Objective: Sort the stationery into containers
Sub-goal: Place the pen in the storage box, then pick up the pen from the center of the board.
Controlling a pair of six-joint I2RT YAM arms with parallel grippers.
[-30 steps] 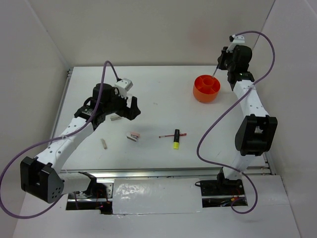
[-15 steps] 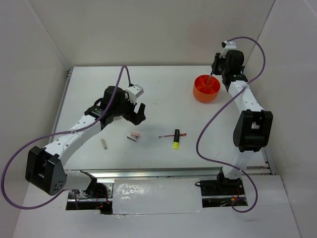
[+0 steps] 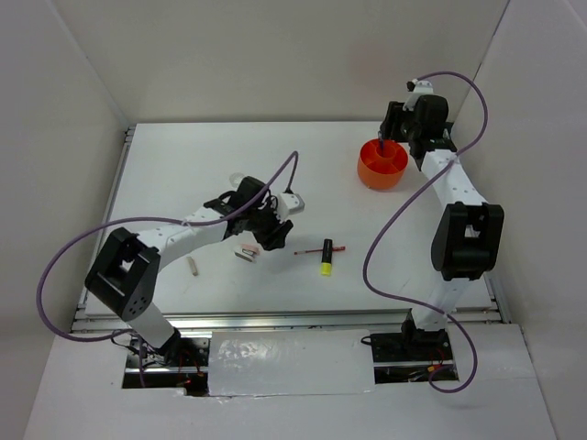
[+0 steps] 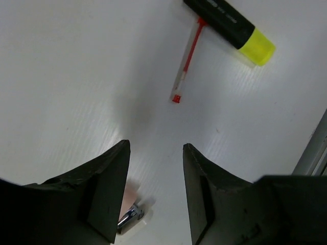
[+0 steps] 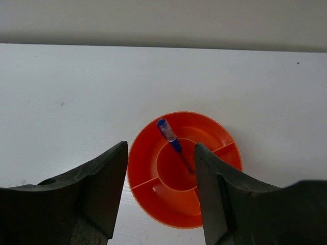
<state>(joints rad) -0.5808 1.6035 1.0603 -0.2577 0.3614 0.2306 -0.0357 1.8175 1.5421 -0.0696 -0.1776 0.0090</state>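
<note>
left claw (image 4: 155,153) hangs low over the worktop (image 4: 76,76), jaws partly apart and gripping nothing. the pink-and-white stapler (image 4: 130,196) lies beneath it, just inside one finger. the thin red pen (image 4: 186,61) and the black marker with yellow cap (image 4: 230,25) lie crossed farther ahead, well clear of the fingers. right claw (image 5: 161,150) hovers above the orange tub (image 5: 140,171), jaws apart and empty. a blue pen (image 5: 171,138) leans in the tub's round middle compartment, framed between the fingers in the wrist view.
</note>
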